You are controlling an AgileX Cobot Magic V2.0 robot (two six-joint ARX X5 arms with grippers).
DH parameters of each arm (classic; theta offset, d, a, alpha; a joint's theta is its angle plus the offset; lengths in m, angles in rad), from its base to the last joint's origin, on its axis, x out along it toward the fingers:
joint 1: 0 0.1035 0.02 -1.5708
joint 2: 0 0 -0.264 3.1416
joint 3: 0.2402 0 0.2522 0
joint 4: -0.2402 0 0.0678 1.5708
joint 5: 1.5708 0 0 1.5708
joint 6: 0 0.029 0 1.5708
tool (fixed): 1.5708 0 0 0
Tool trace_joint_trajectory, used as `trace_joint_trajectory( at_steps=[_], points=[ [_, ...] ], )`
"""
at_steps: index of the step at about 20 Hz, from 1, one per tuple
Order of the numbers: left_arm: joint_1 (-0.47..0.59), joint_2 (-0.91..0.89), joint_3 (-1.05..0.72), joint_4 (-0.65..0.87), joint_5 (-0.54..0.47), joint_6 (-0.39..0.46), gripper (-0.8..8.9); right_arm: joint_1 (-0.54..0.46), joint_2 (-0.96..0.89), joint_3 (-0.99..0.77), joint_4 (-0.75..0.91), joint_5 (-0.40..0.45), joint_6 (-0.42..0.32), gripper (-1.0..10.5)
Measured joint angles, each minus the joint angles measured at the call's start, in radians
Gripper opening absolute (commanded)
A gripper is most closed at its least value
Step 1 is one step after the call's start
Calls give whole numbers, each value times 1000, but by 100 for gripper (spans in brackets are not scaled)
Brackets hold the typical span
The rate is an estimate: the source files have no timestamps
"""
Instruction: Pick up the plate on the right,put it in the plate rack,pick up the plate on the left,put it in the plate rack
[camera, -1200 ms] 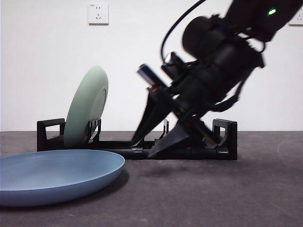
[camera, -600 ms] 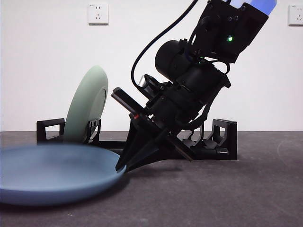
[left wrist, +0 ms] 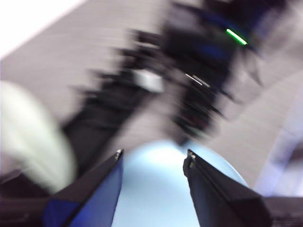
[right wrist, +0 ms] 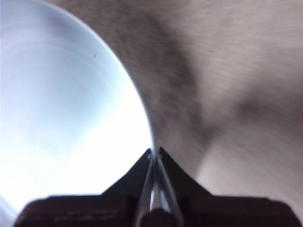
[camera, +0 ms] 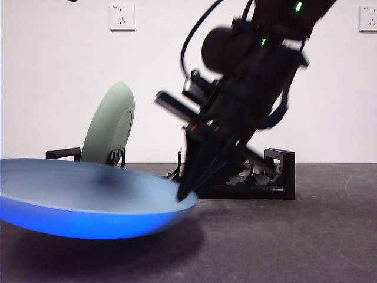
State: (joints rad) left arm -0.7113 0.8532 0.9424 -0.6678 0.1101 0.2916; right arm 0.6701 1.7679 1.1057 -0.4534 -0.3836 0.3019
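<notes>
My right gripper (camera: 184, 191) is shut on the right rim of the blue plate (camera: 88, 200), which hangs blurred and slightly tilted just above the table. In the right wrist view the jaws (right wrist: 155, 153) pinch the thin edge of the plate (right wrist: 61, 109). A pale green plate (camera: 109, 132) stands on edge in the left part of the black plate rack (camera: 280, 177). My left gripper (left wrist: 152, 158) is open, high above the blue plate (left wrist: 165, 189), with the green plate (left wrist: 33, 132) to one side. It shows only as a black tip (camera: 72, 0) in the front view.
The dark table (camera: 294, 236) runs back to a white wall with a socket (camera: 122, 16) at upper left and another socket (camera: 368, 17) at upper right. The rack's right half holds only upright prongs, partly hidden by the right arm.
The right gripper dropped to the blue plate's rim, shut on it, and has lifted it off the table, shifting it right. The green plate has not moved.
</notes>
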Motion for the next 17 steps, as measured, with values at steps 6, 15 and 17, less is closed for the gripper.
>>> trace_joint_trajectory(
  at_steps=[6,15,17],
  points=[
    [-246,69,0,-101,-44,80,218,-54,-141,0,-120,48,-53,-12],
    [-496,362,0,-16,-313,81,216,-96,-236,0,-219,50,-88,-12],
    [-496,416,0,3,-318,81,216,-100,-254,0,-233,47,-98,-12]
  ],
)
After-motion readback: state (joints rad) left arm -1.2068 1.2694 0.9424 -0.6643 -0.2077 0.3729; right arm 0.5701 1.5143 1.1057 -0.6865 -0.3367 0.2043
